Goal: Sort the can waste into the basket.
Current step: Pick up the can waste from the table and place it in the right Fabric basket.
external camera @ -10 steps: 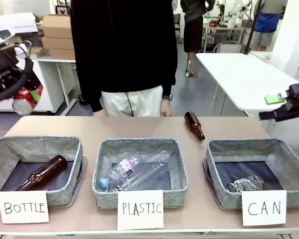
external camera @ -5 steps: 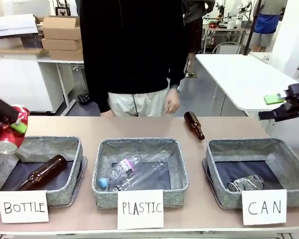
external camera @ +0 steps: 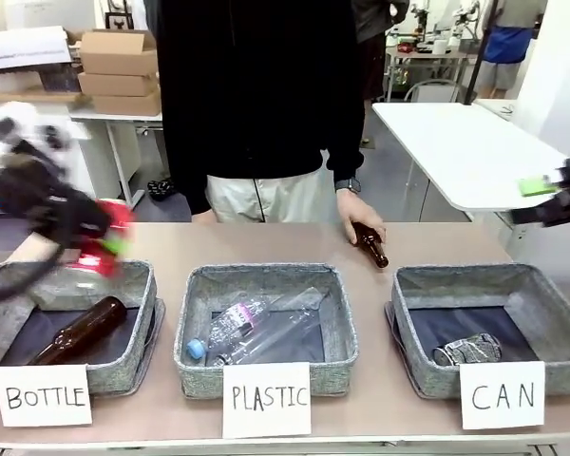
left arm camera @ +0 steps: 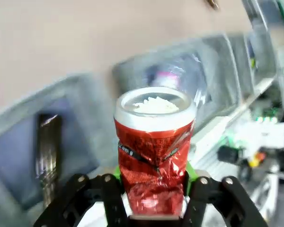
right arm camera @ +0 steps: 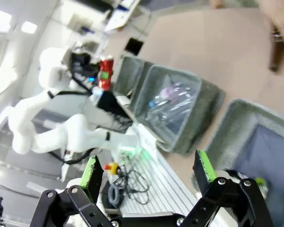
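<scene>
Clamping the red can (left arm camera: 154, 156), the left claw (left arm camera: 154, 176) hangs midair.

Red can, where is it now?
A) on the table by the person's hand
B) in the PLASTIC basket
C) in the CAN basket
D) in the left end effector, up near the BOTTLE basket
D: the left end effector is shut on the red can, raised by the far rim of the BOTTLE basket.

Left gripper (external camera: 100, 249) clamped a red can (left arm camera: 154, 156) at the table's left edge; right gripper (external camera: 548, 199) hung spread wide.
</scene>
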